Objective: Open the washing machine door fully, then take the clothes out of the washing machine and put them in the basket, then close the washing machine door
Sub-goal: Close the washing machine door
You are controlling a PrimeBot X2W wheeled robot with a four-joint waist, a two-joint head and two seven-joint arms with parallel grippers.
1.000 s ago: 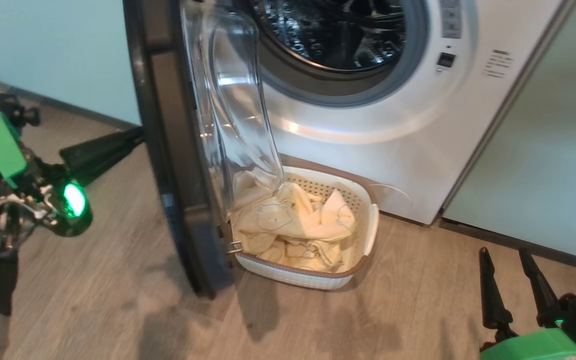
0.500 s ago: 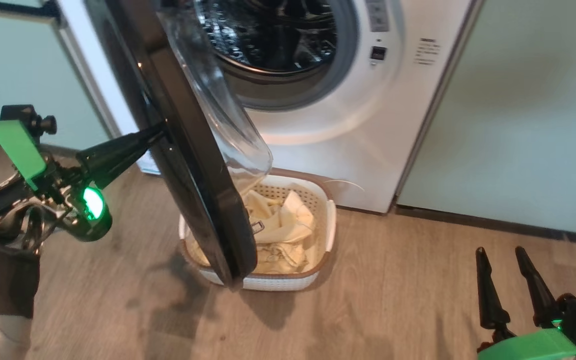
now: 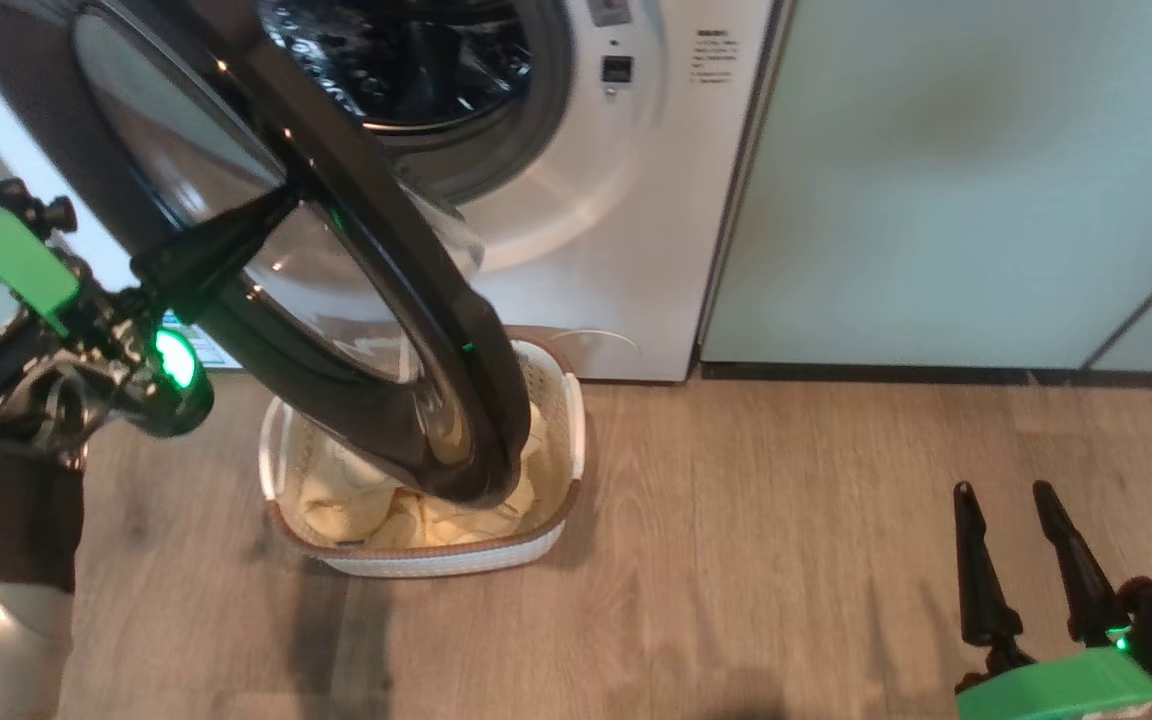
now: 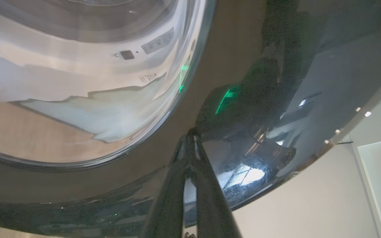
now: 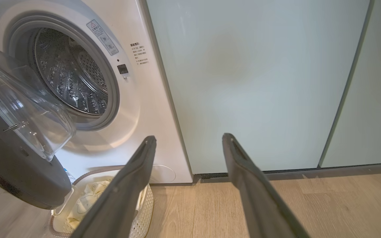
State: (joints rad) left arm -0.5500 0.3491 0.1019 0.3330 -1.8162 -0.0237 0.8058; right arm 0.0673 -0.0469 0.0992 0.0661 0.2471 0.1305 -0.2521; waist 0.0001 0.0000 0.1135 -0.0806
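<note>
The washing machine door (image 3: pixel 386 260), a glossy black ring around clear glass, stands half swung over the basket. My left gripper (image 3: pixel 288 197) is shut, its tips pressed against the door's outer face; in the left wrist view the joined fingertips (image 4: pixel 190 134) touch the black ring (image 4: pixel 243 59). The white washing machine (image 3: pixel 626 200) shows its open steel drum (image 5: pixel 71 76). The cream basket (image 3: pixel 436 560) sits on the floor below the door, with pale yellow clothes (image 3: pixel 346 510) in it. My right gripper (image 3: pixel 1001 492) hangs open over the floor, holding nothing, far right of the basket.
Pale green cabinet panels (image 3: pixel 936 180) stand right of the washer. Wood floor (image 3: pixel 756 560) lies between the basket and my right gripper. In the right wrist view the door's glass bowl (image 5: pixel 21 109) juts out above the basket (image 5: pixel 144 205).
The door has swung from edge-on toward the machine opening, with my shut left gripper against its outer face. The head camera has turned right. My right gripper has stayed open.
</note>
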